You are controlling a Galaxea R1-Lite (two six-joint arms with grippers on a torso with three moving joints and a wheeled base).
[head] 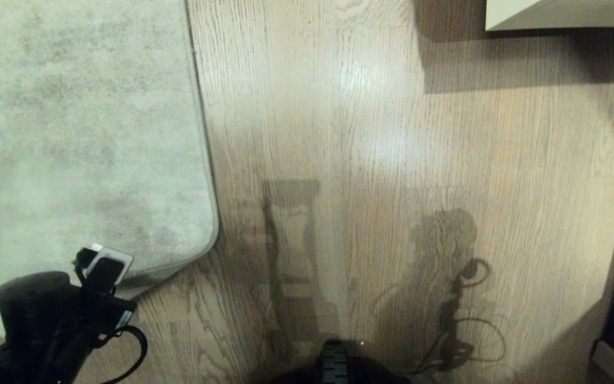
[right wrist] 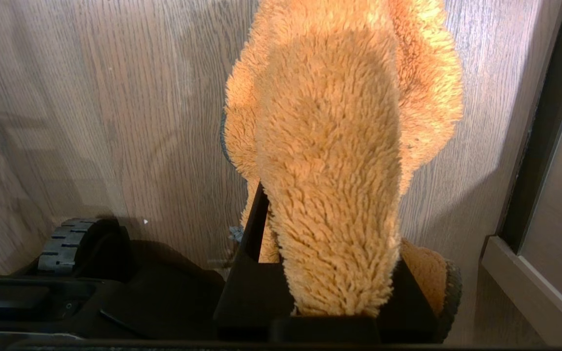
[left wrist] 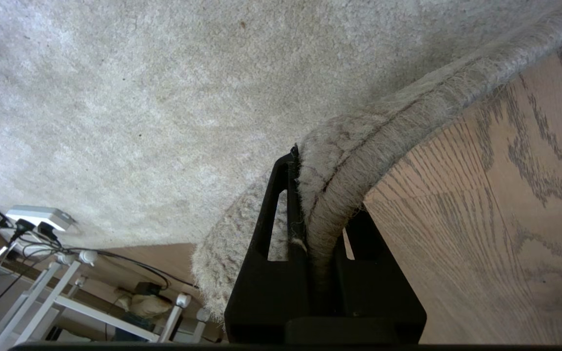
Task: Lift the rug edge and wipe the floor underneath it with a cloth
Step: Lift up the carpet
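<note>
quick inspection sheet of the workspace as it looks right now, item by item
surface: wood-grain floor, robot shadows on it
job's things: rug edge pinched at the corner; orange cloth held above the floor
clutter: cables and a white stand on the floor beyond the rug
grippers: left gripper shut on rug edge; right gripper shut on cloth
cables: black loops by left arm; power strip with plugs beyond rug
surroundings: pale furniture top right

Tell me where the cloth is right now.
The cloth hangs clamped in the right tool, seen mainly in the right wrist view, above bare floor beside the robot's wheeled base.
</note>
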